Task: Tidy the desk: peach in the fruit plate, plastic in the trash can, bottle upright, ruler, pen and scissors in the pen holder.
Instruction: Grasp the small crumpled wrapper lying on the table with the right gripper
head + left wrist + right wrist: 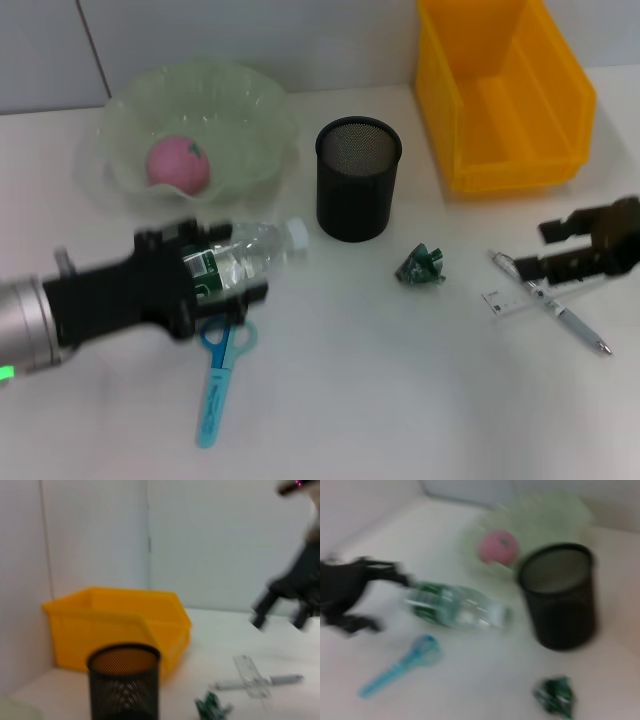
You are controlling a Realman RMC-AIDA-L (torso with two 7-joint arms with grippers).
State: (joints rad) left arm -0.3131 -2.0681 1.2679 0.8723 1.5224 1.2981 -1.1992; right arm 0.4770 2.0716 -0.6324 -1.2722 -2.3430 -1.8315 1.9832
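A clear bottle (pixel 255 250) with a white cap and green label lies on its side. My left gripper (pixel 225 265) is open, held well above the bottle. Blue scissors (pixel 218 375) lie just in front of it. The pink peach (pixel 180 162) sits in the pale green fruit plate (pixel 250 110). A crumpled green plastic scrap (pixel 420 265) lies in front of the black mesh pen holder (pixel 357 185). My right gripper (pixel 535 248) hangs open well above the clear ruler (pixel 503 301) and the pen (pixel 565 318). The yellow trash bin (pixel 505 95) stands at the back right.
A white wall runs close behind the plate and the bin. Seen from the left wrist, the pen holder (pixel 125 685) stands in front of the bin (pixel 115 625), with the plastic (pixel 212 707), ruler (pixel 250 672) and pen (pixel 285 679) beside it.
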